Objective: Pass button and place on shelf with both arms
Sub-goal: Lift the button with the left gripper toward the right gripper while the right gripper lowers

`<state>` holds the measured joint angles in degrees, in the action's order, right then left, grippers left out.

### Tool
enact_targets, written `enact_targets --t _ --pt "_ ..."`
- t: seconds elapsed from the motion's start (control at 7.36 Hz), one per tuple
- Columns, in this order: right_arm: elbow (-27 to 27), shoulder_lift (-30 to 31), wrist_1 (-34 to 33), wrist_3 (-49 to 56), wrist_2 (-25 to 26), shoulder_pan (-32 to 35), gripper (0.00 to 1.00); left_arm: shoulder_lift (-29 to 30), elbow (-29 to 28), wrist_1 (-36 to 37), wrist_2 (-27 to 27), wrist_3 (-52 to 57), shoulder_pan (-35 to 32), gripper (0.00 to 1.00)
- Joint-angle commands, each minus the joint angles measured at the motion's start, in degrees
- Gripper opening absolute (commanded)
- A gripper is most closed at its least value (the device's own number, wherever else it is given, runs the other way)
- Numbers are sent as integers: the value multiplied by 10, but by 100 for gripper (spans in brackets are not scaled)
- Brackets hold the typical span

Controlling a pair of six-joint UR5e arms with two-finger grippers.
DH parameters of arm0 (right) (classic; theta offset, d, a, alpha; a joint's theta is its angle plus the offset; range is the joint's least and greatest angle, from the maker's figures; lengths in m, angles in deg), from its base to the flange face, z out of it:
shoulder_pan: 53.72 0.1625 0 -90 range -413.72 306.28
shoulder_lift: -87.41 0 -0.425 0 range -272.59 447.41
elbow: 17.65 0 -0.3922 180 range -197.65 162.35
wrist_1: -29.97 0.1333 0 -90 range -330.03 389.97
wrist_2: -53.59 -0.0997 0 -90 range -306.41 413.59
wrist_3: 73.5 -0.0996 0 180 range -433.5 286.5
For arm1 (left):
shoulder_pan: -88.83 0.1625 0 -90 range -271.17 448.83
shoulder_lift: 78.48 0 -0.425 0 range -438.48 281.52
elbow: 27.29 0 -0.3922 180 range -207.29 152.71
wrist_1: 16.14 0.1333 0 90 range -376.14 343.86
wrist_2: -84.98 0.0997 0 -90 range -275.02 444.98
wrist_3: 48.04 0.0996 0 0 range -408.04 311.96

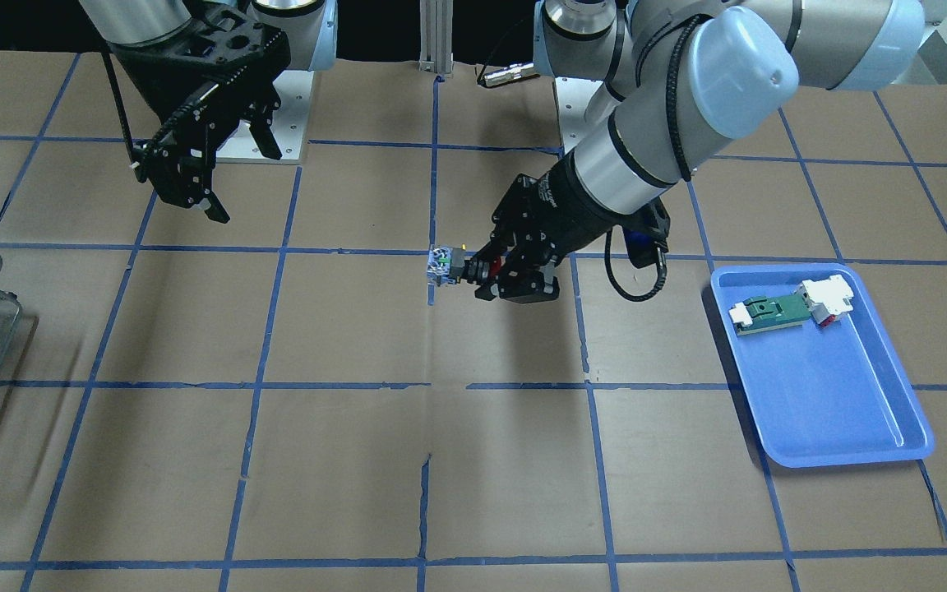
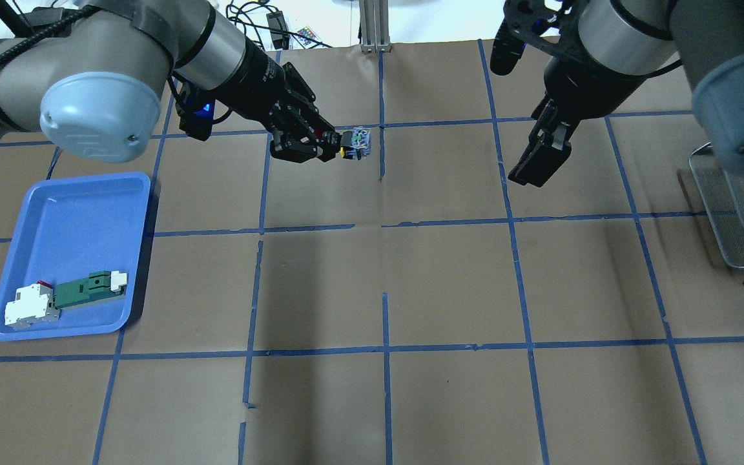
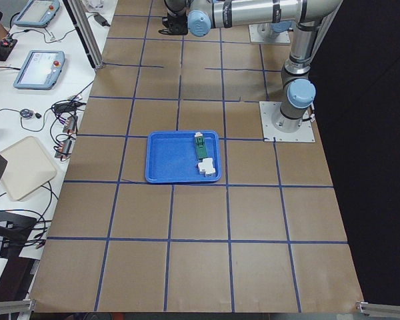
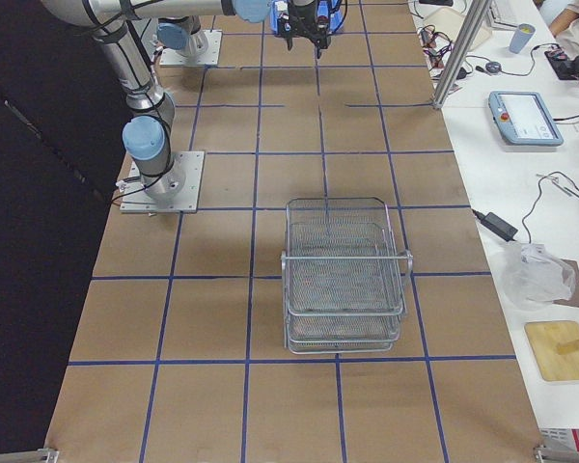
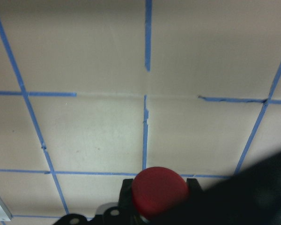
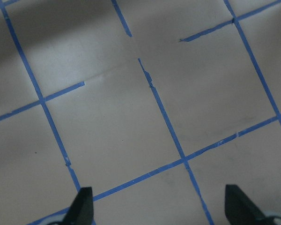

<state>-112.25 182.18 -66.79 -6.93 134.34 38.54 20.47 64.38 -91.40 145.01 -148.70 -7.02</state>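
With the button (image 2: pixel 356 141) held clear of the worktop (image 2: pixel 449 290) near 12 o'clock by the closed left end effector (image 2: pixel 332 143), pickup looks done, while the right end effector (image 6: pixel 160 208), wide open at 2 o'clock, has yet to take it to the shelf (image 2: pixel 714 213) at 3 o'clock.

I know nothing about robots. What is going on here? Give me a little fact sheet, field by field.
Left fingers: shut on the button, holding it off the table near the middle
Right fingers: open, empty, well apart from the button
Button: red cap in the grip, blue-white block pointing toward the right arm
Shelf: wire rack at the table's right end, button not on it
Blue tray: left end, holds a green-and-white part and a white block
Stage: hand-over not yet made
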Motion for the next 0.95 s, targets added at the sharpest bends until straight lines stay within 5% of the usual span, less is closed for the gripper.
enact_targets --t 0.0,0.81 --pt "-23 -11 -31 104 -42 -1 99 -3 1 46 -12 -81 -52 0" --pt "-27 -3 -24 182 -117 0 100 -10 0 63 -36 -119 -80 0"
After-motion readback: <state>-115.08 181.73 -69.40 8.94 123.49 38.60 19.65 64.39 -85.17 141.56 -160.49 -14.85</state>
